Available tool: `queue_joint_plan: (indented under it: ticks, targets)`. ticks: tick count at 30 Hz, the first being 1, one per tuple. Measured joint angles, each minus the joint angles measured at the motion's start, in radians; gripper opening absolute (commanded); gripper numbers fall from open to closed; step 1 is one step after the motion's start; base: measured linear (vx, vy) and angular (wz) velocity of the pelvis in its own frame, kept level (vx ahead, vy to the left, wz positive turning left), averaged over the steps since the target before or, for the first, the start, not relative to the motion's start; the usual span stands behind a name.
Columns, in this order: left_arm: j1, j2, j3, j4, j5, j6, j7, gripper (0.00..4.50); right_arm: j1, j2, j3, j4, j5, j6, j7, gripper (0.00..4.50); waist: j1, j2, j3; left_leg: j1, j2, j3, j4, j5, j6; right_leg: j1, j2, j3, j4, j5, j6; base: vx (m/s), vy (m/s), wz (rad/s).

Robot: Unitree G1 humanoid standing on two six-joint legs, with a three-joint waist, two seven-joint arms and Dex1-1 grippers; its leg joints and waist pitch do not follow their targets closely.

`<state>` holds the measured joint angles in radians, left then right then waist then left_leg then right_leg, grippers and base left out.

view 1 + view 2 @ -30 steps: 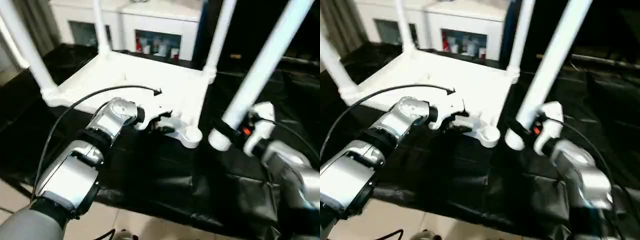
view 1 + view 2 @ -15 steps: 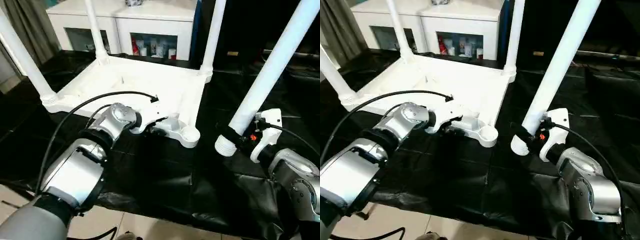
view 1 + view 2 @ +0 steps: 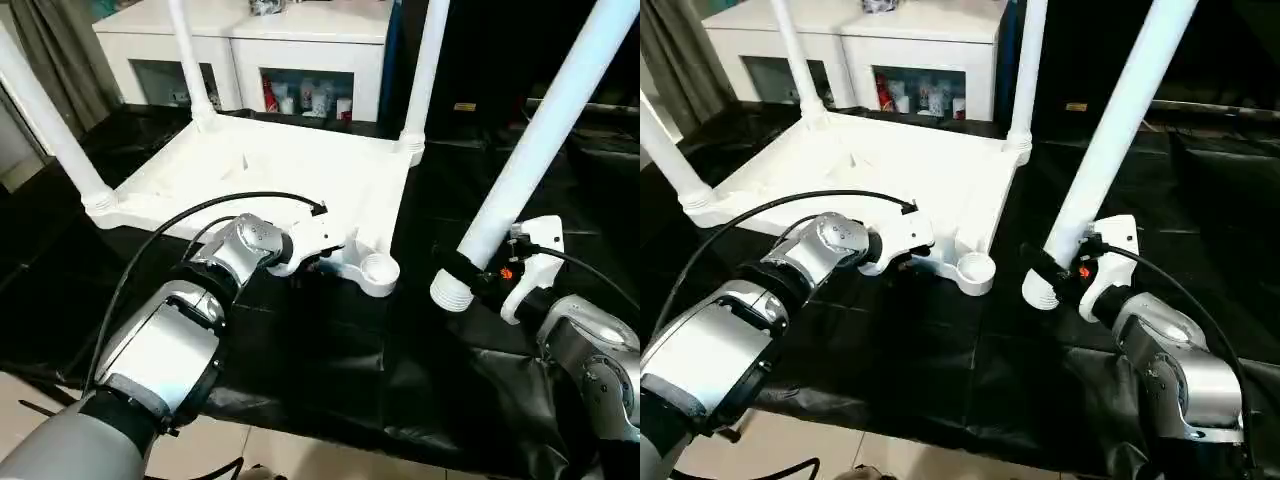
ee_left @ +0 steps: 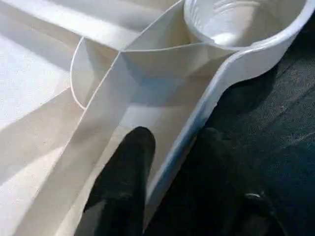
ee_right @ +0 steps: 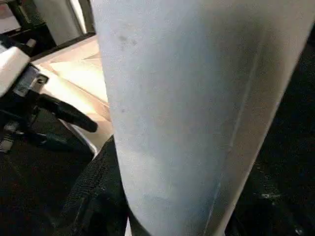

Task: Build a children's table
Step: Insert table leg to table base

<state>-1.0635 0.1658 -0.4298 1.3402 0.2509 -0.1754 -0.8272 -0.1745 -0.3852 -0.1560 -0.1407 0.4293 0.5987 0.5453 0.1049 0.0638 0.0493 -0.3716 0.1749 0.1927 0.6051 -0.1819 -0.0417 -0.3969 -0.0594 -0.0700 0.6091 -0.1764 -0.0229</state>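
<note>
1. The table top [image 3: 270,165] lies upside down on the black-covered surface [image 3: 330,380], occupying the upper left and centre of the left eye view. Three legs stand in its corner sockets: one at the left edge [image 3: 45,105], one at upper centre-left [image 3: 190,60], one at upper centre [image 3: 425,70].

2. The empty corner socket [image 3: 378,268] sits at frame centre, its open mouth facing up.

3. The left end effector [image 4: 167,162] straddles the table top's outer rim just beside this socket: in the left wrist view one finger [image 4: 130,167] is inside the ribbed underside, the other outside the wall. Whether the fingers press the rim cannot be told.

4. The right end effector [image 3: 480,278] is clamped on the fourth leg [image 3: 540,130] close to its thick lower end [image 3: 450,292].

5. The fourth leg's long axis runs from centre-right up to the upper right corner of the frame, tilted away from the socket.

6. Key relation: the leg's lower end hangs to the right of the empty socket, near it but apart. The right end effector is the one carrying the leg; the socket lies to its left in the frame.

7. Judgement: seating the leg calls for a leftward shift and bringing the axis upright over the socket.
</note>
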Motion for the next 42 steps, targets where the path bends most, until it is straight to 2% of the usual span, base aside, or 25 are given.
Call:
queue_joint_plan:
  ticks: [5, 10, 14, 17, 22, 26, 30, 32, 34, 38, 42]
  targets:
    - [-0.001, 0.001, -0.003, 0.000, 0.024, 0.001, -0.002, 1.28, 0.000, -0.003, 0.002, -0.009, 0.001, 0.000, 0.002, 1.92, -0.008, 0.009, -0.006, 0.000, 0.000, 0.000, 0.000, -0.001, 0.001, 0.001, 0.000, 0.000, -0.002, -0.001, 0.001, 0.000, 0.000, 0.00]
    - [-0.008, 0.004, -0.008, -0.002, 0.048, 0.002, -0.024, 1.01, 0.000, -0.005, 0.005, -0.009, 0.001, 0.000, 0.003, 1.92, -0.016, 0.013, -0.008, 0.001, -0.001, 0.000, 0.000, -0.001, 0.001, 0.002, 0.000, 0.000, -0.002, -0.004, 0.006, 0.000, 0.000, 0.00]
    - [-0.009, 0.012, -0.023, -0.015, 0.076, 0.000, -0.078, 0.73, 0.000, -0.014, 0.008, -0.009, 0.000, 0.000, 0.008, 1.92, -0.020, 0.015, -0.010, 0.004, -0.001, 0.000, -0.002, -0.001, 0.002, 0.006, 0.000, 0.000, -0.005, -0.004, 0.007, 0.000, 0.000, 0.00]
    - [-0.013, 0.015, -0.029, -0.027, 0.079, 0.009, -0.169, 0.53, -0.005, -0.016, 0.009, -0.002, -0.001, -0.001, 0.009, 1.92, -0.020, 0.018, -0.012, 0.006, -0.001, 0.000, -0.004, -0.002, 0.004, 0.009, 0.000, -0.001, -0.010, -0.004, 0.007, 0.000, 0.000, 0.00]
    - [-0.010, 0.015, -0.021, -0.049, 0.069, 0.015, -0.276, 0.30, -0.035, -0.015, 0.022, 0.019, -0.009, -0.022, 0.011, 1.92, -0.017, 0.016, -0.014, 0.005, -0.001, 0.000, -0.004, -0.005, 0.008, 0.011, 0.000, -0.001, -0.012, -0.004, 0.007, 0.000, 0.000, 0.00]
    - [0.015, 0.029, 0.002, -0.098, 0.043, 0.035, -0.336, 0.14, -0.065, -0.007, 0.039, 0.067, -0.012, -0.040, 0.028, 1.92, -0.018, 0.006, -0.013, 0.005, -0.001, 0.001, -0.005, -0.005, 0.009, 0.011, -0.001, -0.001, -0.013, -0.002, 0.004, 0.000, 0.000, 0.00]
    - [0.089, 0.077, 0.022, -0.227, 0.004, 0.068, -0.398, 0.07, -0.098, 0.004, 0.056, 0.107, -0.014, -0.061, 0.048, 1.92, -0.019, -0.011, -0.010, 0.004, 0.000, 0.002, -0.008, -0.005, 0.009, 0.010, -0.001, -0.001, -0.013, -0.002, 0.004, 0.000, 0.000, 0.00]
    - [0.160, 0.113, 0.032, -0.352, -0.017, 0.108, -0.422, 0.01, -0.104, 0.016, 0.072, 0.117, -0.014, -0.068, 0.055, 1.92, -0.019, -0.018, -0.011, 0.005, 0.000, 0.002, -0.009, -0.006, 0.008, 0.009, -0.001, -0.001, -0.013, -0.003, 0.004, 0.000, 0.000, 0.00]
    - [0.262, 0.154, 0.052, -0.542, -0.044, 0.185, -0.445, 0.00, -0.105, 0.030, 0.090, 0.127, -0.015, -0.080, 0.067, 1.92, -0.018, -0.021, -0.011, 0.006, 0.000, 0.003, -0.010, -0.006, 0.008, 0.007, -0.001, 0.000, -0.013, -0.003, 0.003, 0.000, 0.000, 0.00]
    - [0.407, 0.197, 0.063, -0.828, -0.056, 0.340, -0.450, 0.00, -0.110, 0.053, 0.111, 0.151, -0.018, -0.090, 0.071, 1.92, -0.016, -0.022, -0.011, 0.004, 0.000, 0.004, -0.010, -0.006, 0.007, 0.004, -0.001, 0.001, -0.013, -0.003, 0.003, 0.000, 0.000, 0.00]
    - [0.469, 0.199, 0.065, -0.948, -0.052, 0.415, -0.424, 0.00, -0.109, 0.059, 0.115, 0.157, -0.029, -0.098, 0.071, 1.91, -0.015, -0.022, -0.011, 0.006, 0.000, 0.005, -0.010, -0.006, 0.006, 0.006, -0.001, 0.001, -0.013, -0.003, 0.003, 0.000, 0.000, 0.00]
